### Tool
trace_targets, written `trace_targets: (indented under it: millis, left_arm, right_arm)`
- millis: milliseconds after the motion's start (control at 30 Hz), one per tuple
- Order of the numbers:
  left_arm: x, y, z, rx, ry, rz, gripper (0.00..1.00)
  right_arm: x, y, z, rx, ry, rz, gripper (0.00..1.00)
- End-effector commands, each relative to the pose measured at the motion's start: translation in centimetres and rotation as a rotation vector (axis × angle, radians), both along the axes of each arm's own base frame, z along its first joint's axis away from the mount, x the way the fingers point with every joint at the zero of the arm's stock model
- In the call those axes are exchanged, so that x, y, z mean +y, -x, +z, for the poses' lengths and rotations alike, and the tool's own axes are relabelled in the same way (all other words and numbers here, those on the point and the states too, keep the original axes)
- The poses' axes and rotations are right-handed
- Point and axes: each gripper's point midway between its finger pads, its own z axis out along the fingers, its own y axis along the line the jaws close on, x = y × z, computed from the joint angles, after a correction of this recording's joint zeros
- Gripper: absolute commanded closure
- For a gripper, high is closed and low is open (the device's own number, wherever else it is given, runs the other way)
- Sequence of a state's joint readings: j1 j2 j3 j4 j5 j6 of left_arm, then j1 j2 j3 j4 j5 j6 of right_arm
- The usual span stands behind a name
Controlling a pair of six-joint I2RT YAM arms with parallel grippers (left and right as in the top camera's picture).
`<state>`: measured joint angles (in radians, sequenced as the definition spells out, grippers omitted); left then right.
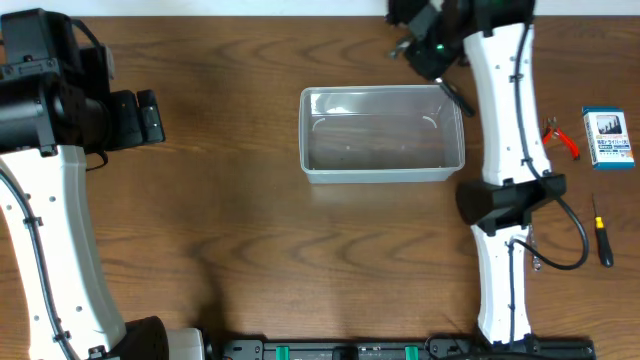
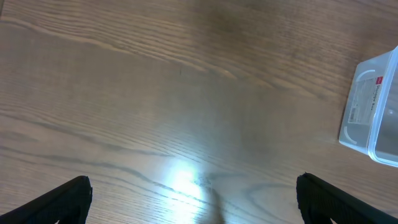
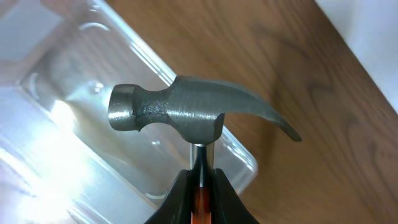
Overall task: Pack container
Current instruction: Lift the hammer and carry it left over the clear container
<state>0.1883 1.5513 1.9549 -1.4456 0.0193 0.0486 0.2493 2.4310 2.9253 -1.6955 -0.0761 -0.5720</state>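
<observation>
The clear plastic container [image 1: 382, 174] sits mid-table with nothing in it. My right gripper [image 3: 200, 186] is shut on the orange-and-black handle of a claw hammer [image 3: 180, 112]. The steel head hangs over the container's far right corner [image 3: 244, 160]. From overhead, that gripper [image 1: 428, 48] is behind the bin's right end, and the hammer's dark handle [image 1: 455, 98] shows at the rim. My left gripper [image 1: 150, 115] hovers far to the left, open and holding nothing. Its wrist view shows the fingertips [image 2: 68, 196] wide apart over bare wood, with the container's edge [image 2: 373, 118] at the right.
Right of the right arm lie red-handled pliers [image 1: 562, 138], a small blue-and-white box [image 1: 608, 138] and a black screwdriver [image 1: 601, 232]. The right arm's white links cross the table beside the bin's right end.
</observation>
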Motion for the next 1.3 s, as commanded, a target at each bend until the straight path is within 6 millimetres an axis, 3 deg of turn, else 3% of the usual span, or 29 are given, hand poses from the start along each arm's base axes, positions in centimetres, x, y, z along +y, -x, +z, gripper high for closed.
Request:
trace_targets:
  millis: [0,400,1033,1267]
  left_arm:
    - [0.1,-0.2,0.5,-0.015,0.001,0.012,0.02]
    - [0.1,-0.2,0.5,-0.015,0.001,0.012,0.02]
    - [0.1,-0.2,0.5,-0.016,0.001,0.012,0.02]
    - [0.2,-0.2,0.5,-0.016,0.0,0.012,0.02]
  right_arm:
    - [1.6,0.7,0.7,-0.018,-0.001,0.061,0.99]
    - [4.6,1.9,-0.2,0.016,0.005,0.118,0.99]
    - [5.7,5.5,-7.8,0.271,0.113,0.271,0.99]
    - [5.8,5.2,-10.2,0.295,0.121,0.277,0.94]
